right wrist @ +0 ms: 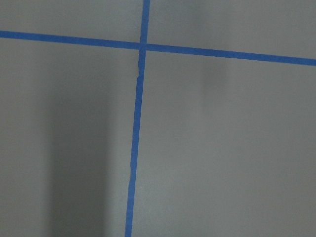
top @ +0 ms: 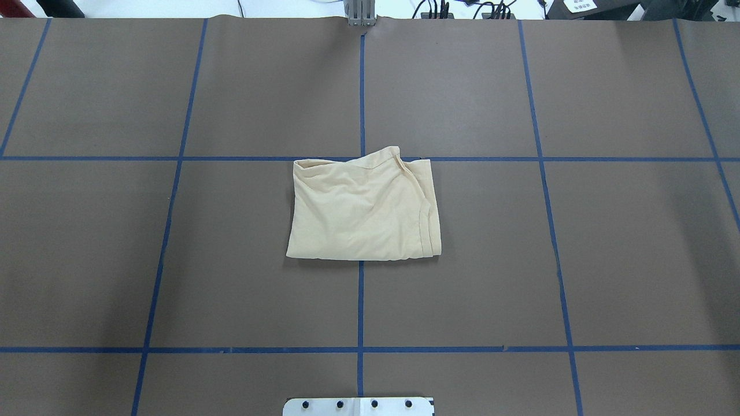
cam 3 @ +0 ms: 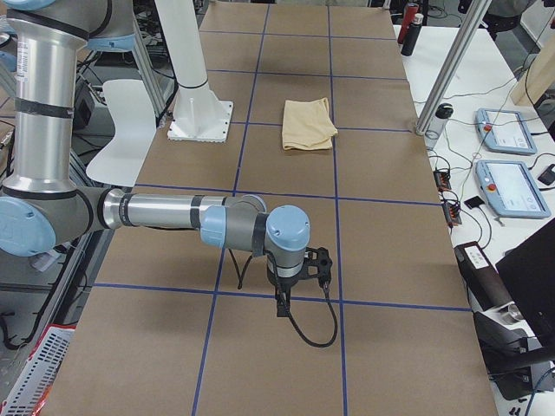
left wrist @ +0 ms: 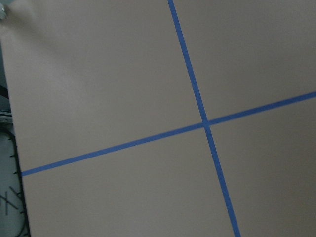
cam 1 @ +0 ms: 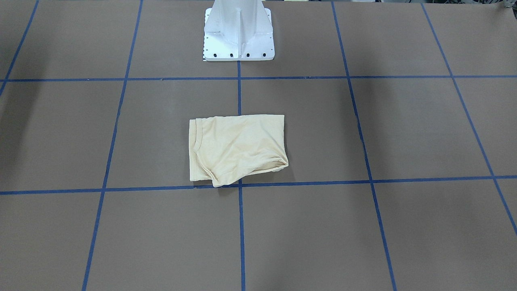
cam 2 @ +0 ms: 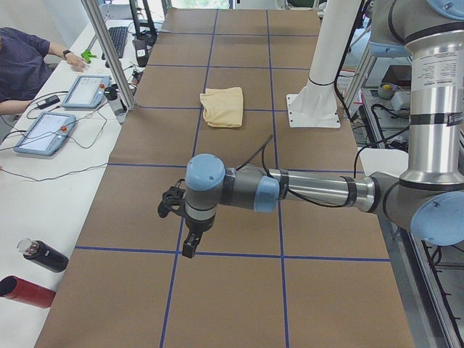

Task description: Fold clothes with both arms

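Observation:
The clothes are one pale cream-yellow shirt [cam 1: 236, 147] [cam 2: 222, 106] [cam 3: 309, 123] folded into a small rectangle, lying flat at the table's middle [top: 364, 205]; no print shows. It is far from both arms. In the left side view my left arm reaches over the table's left end, its gripper [cam 2: 190, 246] pointing down, well away from the shirt. In the right side view my right gripper [cam 3: 282, 303] hangs the same way over the right end. I cannot tell whether either is open or shut. Both wrist views hold brown table and blue tape, the left one also the table's edge and things beyond it.
A white pedestal [cam 1: 238, 32] stands behind the shirt on the robot's side. Blue tape lines grid the brown table [top: 173, 260]. Along the operators' side there are metal posts [cam 2: 109, 51], tablets [cam 2: 87, 90], bottles [cam 2: 43, 255] and a seated person [cam 2: 22, 58].

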`<act>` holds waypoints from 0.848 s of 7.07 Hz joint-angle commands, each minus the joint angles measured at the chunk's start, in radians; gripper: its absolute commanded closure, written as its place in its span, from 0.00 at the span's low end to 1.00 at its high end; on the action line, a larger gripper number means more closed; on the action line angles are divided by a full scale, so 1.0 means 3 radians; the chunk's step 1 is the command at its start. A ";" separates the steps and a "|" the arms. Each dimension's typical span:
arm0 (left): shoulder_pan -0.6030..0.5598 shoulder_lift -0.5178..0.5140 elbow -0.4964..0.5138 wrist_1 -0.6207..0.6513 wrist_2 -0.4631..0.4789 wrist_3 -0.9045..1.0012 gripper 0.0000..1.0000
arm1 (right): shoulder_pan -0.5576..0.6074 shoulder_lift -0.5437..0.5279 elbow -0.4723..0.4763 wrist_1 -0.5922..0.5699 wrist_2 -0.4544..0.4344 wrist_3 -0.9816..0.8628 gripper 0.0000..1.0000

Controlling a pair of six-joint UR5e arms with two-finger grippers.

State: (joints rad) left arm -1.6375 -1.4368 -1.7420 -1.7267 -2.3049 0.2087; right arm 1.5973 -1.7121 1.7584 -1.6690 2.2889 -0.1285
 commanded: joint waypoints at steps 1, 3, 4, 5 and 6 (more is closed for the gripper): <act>-0.0013 0.0163 0.0069 -0.0255 -0.0212 -0.0228 0.00 | -0.0037 -0.0045 -0.0072 0.0311 -0.0001 0.0035 0.00; -0.0008 0.0070 0.0055 -0.0033 -0.0171 -0.0322 0.00 | -0.0032 -0.0188 -0.0083 0.0358 0.0009 0.0014 0.00; -0.0003 0.0070 0.0115 -0.0058 -0.0191 -0.0338 0.00 | -0.0037 -0.0199 -0.0088 0.0373 0.0020 0.0024 0.00; 0.0002 0.0060 0.0095 -0.0063 -0.0166 -0.0322 0.00 | -0.0032 -0.0189 -0.0139 0.0363 0.0045 0.0055 0.00; -0.0003 0.0060 0.0090 -0.0089 -0.0171 -0.0312 0.00 | -0.0037 -0.0189 -0.0220 0.0368 0.0050 0.0050 0.00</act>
State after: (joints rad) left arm -1.6380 -1.4176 -1.7137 -1.7469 -2.3569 0.1122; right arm 1.5870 -1.7682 1.7163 -1.5600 2.2998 -0.1157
